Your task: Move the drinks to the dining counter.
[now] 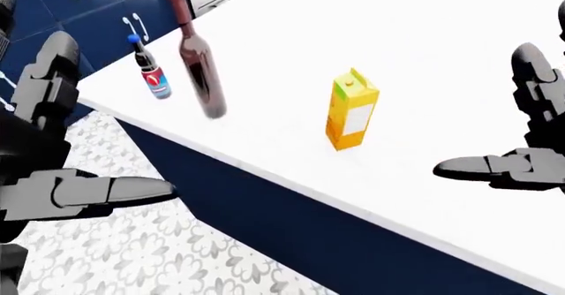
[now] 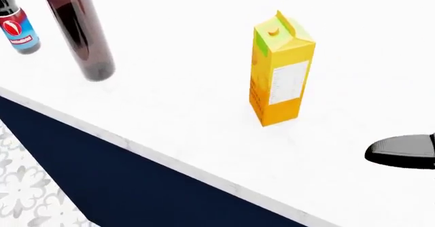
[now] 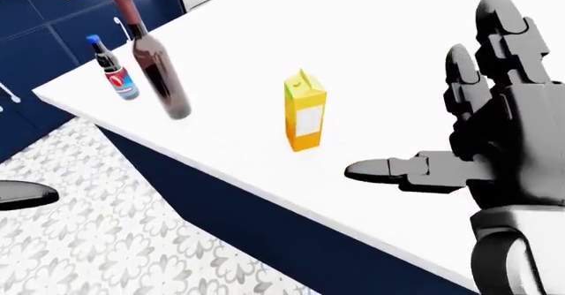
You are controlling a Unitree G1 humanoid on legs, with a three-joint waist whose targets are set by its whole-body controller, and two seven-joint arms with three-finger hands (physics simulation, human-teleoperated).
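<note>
Right hand point(image 3: 459, 119) wide open, beside juice carton point(image 3: 305, 111)

A tall yellow juice carton point(image 2: 281, 69) stood upright on the white marble-topped counter point(image 1: 424, 63), apart from and to the left of the robot's black right hand point(image 3: 481, 142), whose fingers were spread with nothing between them. Farther left of that hand in the right-eye view stood a dark glass wine bottle point(image 3: 154, 66), and just beyond it a small cola bottle with a blue cap point(image 3: 114, 70), both on the same counter. The black left hand point(image 1: 53, 162) hung off the counter's edge over the patterned tile floor point(image 1: 132, 248), with navy drawer-fronted cabinets point(image 1: 97, 7) above it in the left-eye view.
</note>
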